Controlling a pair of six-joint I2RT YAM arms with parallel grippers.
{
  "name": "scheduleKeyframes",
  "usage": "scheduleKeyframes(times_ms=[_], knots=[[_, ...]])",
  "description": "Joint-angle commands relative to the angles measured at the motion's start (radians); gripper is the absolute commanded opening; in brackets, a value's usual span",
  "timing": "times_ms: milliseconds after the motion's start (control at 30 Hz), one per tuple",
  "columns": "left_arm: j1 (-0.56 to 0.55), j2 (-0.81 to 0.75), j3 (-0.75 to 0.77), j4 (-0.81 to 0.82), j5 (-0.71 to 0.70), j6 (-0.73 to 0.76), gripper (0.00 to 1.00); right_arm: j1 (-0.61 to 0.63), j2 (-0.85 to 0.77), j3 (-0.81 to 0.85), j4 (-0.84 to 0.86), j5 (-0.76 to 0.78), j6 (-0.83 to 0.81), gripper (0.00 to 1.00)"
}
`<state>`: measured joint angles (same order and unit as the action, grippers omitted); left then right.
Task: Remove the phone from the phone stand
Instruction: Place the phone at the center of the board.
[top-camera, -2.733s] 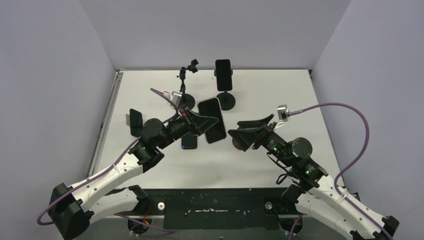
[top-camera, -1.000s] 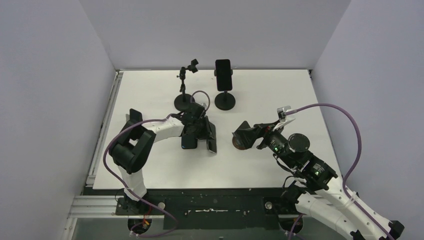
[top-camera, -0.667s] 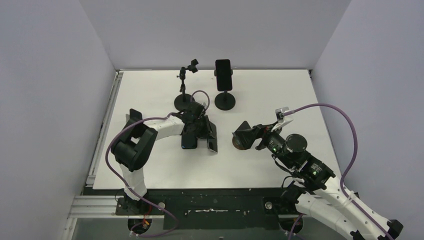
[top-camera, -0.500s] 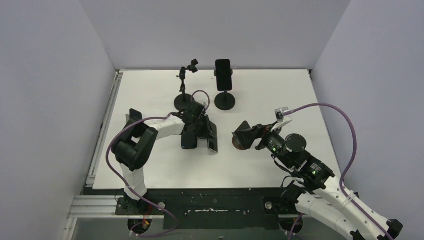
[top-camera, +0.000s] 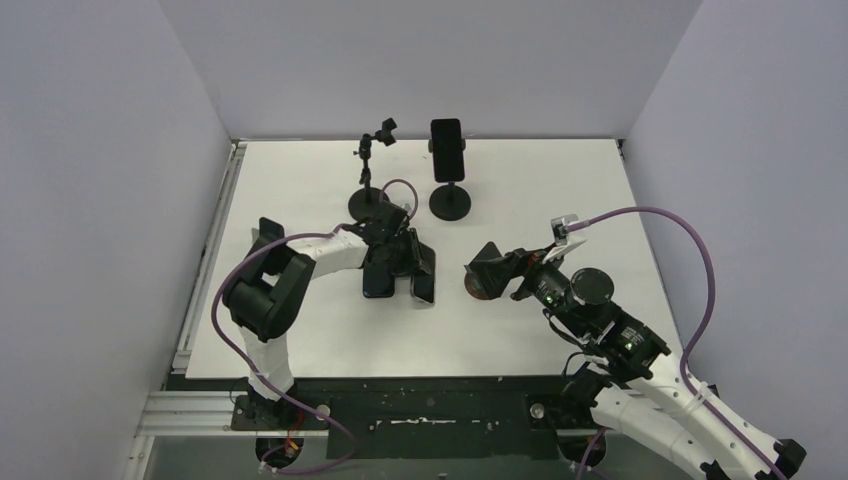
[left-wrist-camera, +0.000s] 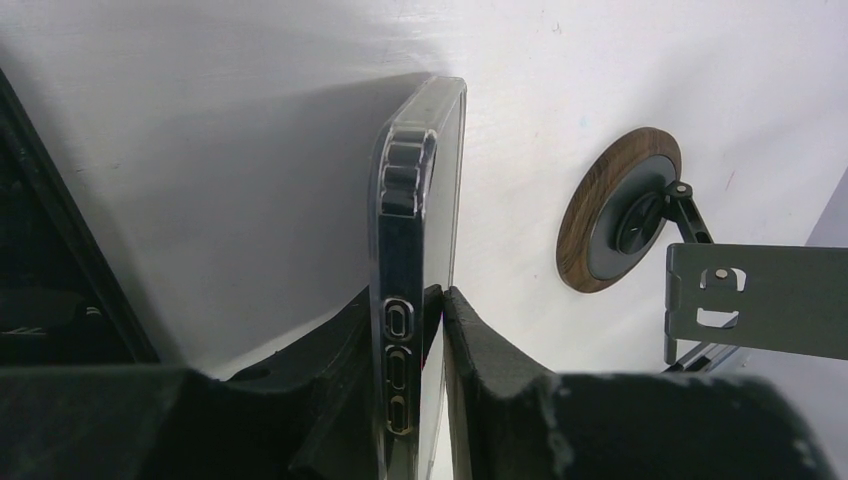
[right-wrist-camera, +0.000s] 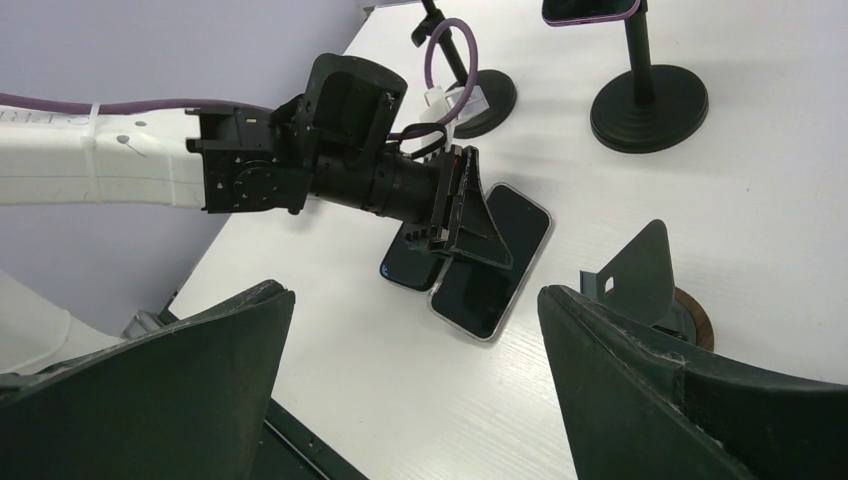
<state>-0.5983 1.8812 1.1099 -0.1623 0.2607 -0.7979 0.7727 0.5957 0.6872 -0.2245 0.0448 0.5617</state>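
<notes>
The phone (left-wrist-camera: 415, 200), dark in a clear case, stands tilted on its long edge on the white table (top-camera: 540, 190). It sits between the fingers of my left gripper (left-wrist-camera: 430, 295), which is shut on it, with only a sliver of light beside the right finger. From above, the left gripper (top-camera: 410, 262) and phone (top-camera: 424, 278) lie just right of a second dark phone (top-camera: 378, 282) lying flat. The phone stand (top-camera: 480, 282), with a round wooden base and a grey metal plate, is empty; it also shows in the left wrist view (left-wrist-camera: 620, 225). My right gripper (right-wrist-camera: 415, 300) hangs wide open above that stand (right-wrist-camera: 650, 280).
At the back stands a black round-based stand (top-camera: 450, 202) carrying a third phone (top-camera: 447, 148). Left of it is a thin black clamp stand (top-camera: 368, 170) with nothing in it. Purple cables loop off both wrists. Grey walls close in the left, right and back.
Earlier my left arm held the phone up flat above the table; now it is down on its edge beside the flat phone. In the last second the left jaws eased slightly.
</notes>
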Motion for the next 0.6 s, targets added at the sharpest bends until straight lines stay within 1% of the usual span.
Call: scheduleKeyframes(times_ms=[0, 433, 567], knots=[[0.009, -0.038, 0.019, 0.005, -0.02, 0.023, 0.23, -0.001, -0.005, -0.003, 0.045, 0.008, 0.001, 1.0], [0.027, -0.087, -0.027, -0.023, -0.057, 0.036, 0.25, -0.002, -0.004, -0.009, 0.054, 0.001, 0.007, 1.0], [0.03, -0.092, -0.03, -0.036, -0.065, 0.047, 0.27, -0.002, -0.004, -0.011, 0.052, -0.003, 0.006, 1.0]])
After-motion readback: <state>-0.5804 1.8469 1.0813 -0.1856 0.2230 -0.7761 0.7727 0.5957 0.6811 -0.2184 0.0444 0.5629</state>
